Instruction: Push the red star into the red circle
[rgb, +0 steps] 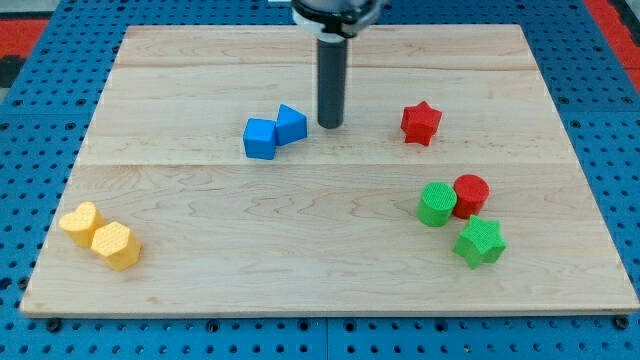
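The red star (421, 123) lies on the wooden board (300, 250), right of centre near the view's top. The red circle (471, 194) sits lower and to the right, touching a green circle (436, 204) on its left and a green star (480, 242) below it. My tip (330, 125) rests on the board to the left of the red star, well apart from it, and just right of the two blue blocks.
A blue cube (260, 138) and a blue angular block (291, 125) touch each other left of my tip. Two yellow blocks (79, 222) (115, 245) sit together at the view's bottom left. Blue pegboard surrounds the board.
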